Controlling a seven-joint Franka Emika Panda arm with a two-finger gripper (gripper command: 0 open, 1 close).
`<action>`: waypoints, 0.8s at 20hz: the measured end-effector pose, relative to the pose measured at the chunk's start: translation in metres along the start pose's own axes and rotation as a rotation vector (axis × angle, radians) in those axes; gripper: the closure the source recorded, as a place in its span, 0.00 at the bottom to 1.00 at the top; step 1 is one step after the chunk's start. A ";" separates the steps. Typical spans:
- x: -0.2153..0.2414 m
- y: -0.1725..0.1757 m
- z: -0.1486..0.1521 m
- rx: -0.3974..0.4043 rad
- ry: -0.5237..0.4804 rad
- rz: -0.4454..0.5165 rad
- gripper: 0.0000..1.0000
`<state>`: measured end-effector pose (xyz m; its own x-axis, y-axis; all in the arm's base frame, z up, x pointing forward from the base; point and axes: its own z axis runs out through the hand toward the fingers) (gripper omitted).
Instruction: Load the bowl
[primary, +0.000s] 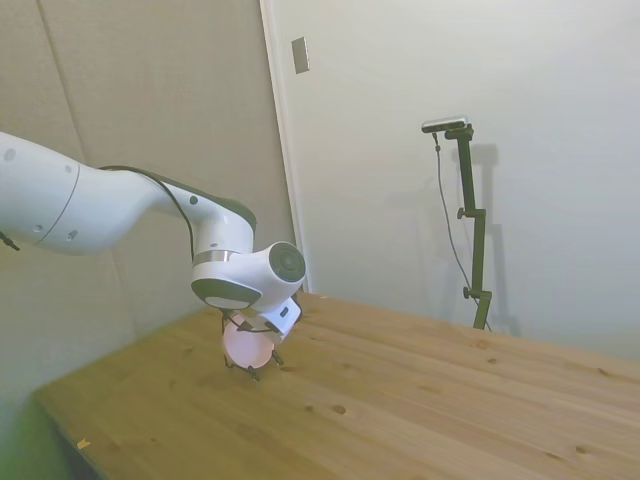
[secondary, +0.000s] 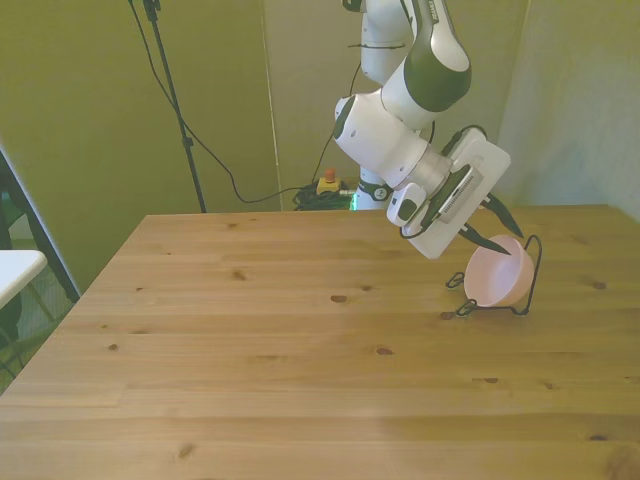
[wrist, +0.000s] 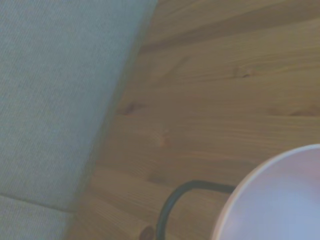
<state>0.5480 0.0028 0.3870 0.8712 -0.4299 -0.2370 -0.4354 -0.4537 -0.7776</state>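
- The table (secondary: 250, 340) was bare pine with dark knots along its near edge and most of its width.
- The bowl (secondary: 492, 277) stood tilted on its side in the rack (secondary: 530, 290), near the table's far edge toward the front view's right.
- The rack's dark wire (wrist: 172, 205) curved up behind the bowl's rim (wrist: 270, 200); its feet rested on the wood.
- The gripper (secondary: 497, 238) hung slanted over the bowl, its dark fingers (secondary: 505, 215) at the rim; whether they were apart or clamped could not be told.
- The side view showed the bowl (primary: 247, 344) under the wrist.
- No writing or labels were legible.
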 end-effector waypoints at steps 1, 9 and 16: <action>0.000 0.000 -0.002 0.001 0.003 0.000 0.00; -0.016 -0.014 -0.032 -0.008 0.020 -0.010 0.00; -0.066 -0.028 -0.080 -0.189 0.179 0.090 0.00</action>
<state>0.4843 -0.0184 0.4712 0.7804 -0.5987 -0.1803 -0.5585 -0.5378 -0.6315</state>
